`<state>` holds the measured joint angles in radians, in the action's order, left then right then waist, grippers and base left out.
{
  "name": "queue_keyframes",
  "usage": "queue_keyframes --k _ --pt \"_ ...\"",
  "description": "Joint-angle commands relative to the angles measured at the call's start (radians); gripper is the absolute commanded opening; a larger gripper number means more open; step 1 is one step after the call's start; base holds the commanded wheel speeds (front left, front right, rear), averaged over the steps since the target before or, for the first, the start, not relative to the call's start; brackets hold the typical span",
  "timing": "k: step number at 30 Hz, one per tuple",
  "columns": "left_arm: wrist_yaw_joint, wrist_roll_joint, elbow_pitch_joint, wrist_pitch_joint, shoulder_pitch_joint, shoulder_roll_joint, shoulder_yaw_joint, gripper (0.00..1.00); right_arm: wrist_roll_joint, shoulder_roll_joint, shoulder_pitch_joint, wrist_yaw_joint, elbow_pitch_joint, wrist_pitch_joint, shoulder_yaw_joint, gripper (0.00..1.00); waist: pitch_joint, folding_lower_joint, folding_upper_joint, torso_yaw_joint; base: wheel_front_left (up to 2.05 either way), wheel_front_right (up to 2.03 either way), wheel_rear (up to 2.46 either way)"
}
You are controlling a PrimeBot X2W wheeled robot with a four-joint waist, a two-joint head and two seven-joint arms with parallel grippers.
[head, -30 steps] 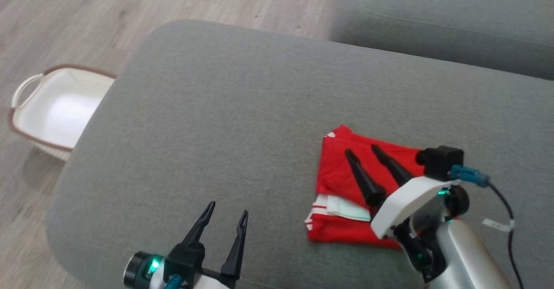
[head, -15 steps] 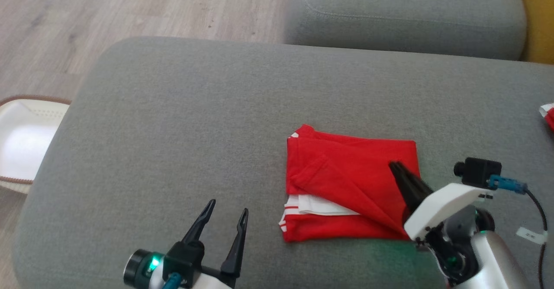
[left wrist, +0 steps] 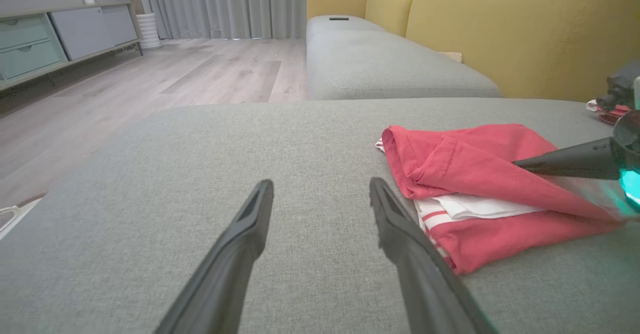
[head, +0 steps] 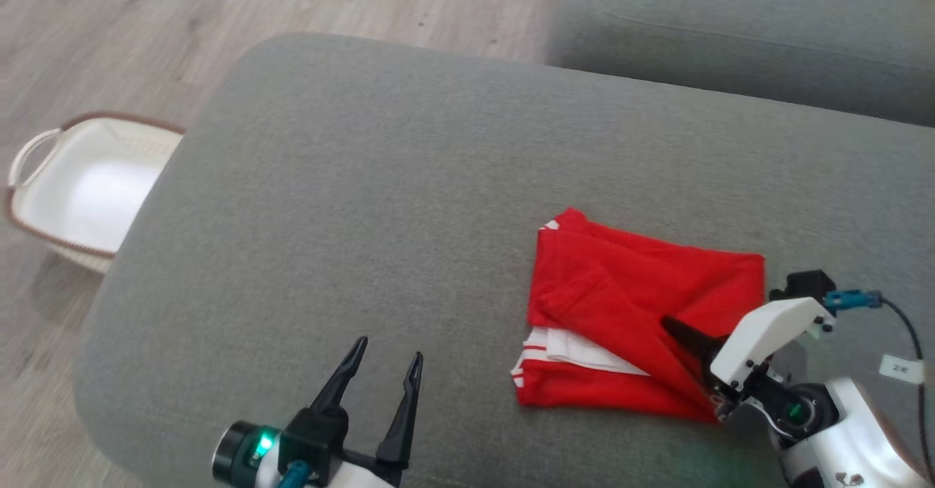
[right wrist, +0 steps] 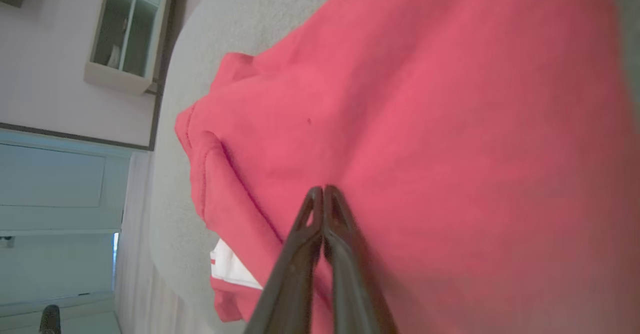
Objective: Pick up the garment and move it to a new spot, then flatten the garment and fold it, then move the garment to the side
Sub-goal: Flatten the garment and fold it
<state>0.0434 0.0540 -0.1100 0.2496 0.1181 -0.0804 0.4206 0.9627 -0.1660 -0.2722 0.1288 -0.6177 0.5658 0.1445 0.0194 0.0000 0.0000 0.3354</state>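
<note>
The garment (head: 628, 298) lay folded on the grey cushion (head: 380, 181), toward the cushion's near right part. Moving it aside would likely go best with a firm pinch through all layers and a low, slow carry, so the fold did not spring apart. The right gripper (head: 666, 323) reached low over the cushion, fingers pressed together, tips on the top red layer; whether cloth was caught between them could not be told. The left gripper (head: 388, 349) hovered over the cushion's near edge, fingers spread wide, holding nothing.
</note>
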Motion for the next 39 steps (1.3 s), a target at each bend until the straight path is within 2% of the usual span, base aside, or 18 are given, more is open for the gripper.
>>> queue_keyframes --k 1,13,17,18,19,23,31,34,39 --pt "0.000 -0.006 0.030 0.012 -0.053 0.013 -0.025 1.00 0.024 -0.004 -0.044 0.002 0.024 0.009 0.026 0.00 0.007 0.0000 0.0000 0.017 0.00 0.00 0.00" --pt "0.002 -0.006 0.026 0.012 -0.047 0.016 -0.028 1.00 0.175 0.051 0.000 0.002 0.131 0.034 0.236 0.00 -0.013 0.0000 0.0000 0.022 0.00 0.00 0.00" --pt "0.006 -0.007 0.022 0.012 -0.037 0.012 -0.034 1.00 0.200 0.049 0.049 0.002 0.202 -0.036 0.286 0.00 -0.043 0.0000 0.0000 0.005 0.00 0.00 0.00" --pt "0.008 -0.006 0.023 0.012 -0.033 0.011 -0.038 1.00 0.195 0.045 0.063 0.002 0.221 -0.083 0.286 0.37 -0.051 0.0000 0.0000 -0.001 0.00 0.00 0.00" --pt "0.012 -0.005 0.024 0.012 -0.028 0.009 -0.043 1.00 0.187 0.041 0.077 0.002 0.240 -0.137 0.283 1.00 -0.058 0.0000 0.0000 -0.010 0.00 0.00 0.00" --pt "0.033 0.002 0.036 0.012 -0.009 0.006 -0.070 1.00 0.105 0.000 0.124 0.002 0.271 -0.344 0.279 1.00 -0.073 0.0000 0.0000 -0.052 0.00 0.00 0.00" --pt "0.057 0.015 0.051 0.012 0.018 -0.005 -0.121 1.00 -0.080 -0.079 0.142 0.002 0.246 -0.647 0.257 1.00 -0.090 0.0000 0.0000 -0.153 0.00 0.00 0.00" --pt "0.064 0.020 0.058 0.012 0.026 -0.010 -0.143 1.00 -0.148 -0.086 0.138 0.002 0.231 -0.729 0.244 1.00 -0.095 0.0000 0.0000 -0.186 0.00 0.00 0.00" --pt "0.078 0.022 0.077 0.012 0.046 -0.011 -0.170 1.00 -0.268 -0.082 0.139 0.002 0.221 -0.799 0.232 1.00 -0.107 0.0000 0.0000 -0.228 0.00 0.00 0.00"
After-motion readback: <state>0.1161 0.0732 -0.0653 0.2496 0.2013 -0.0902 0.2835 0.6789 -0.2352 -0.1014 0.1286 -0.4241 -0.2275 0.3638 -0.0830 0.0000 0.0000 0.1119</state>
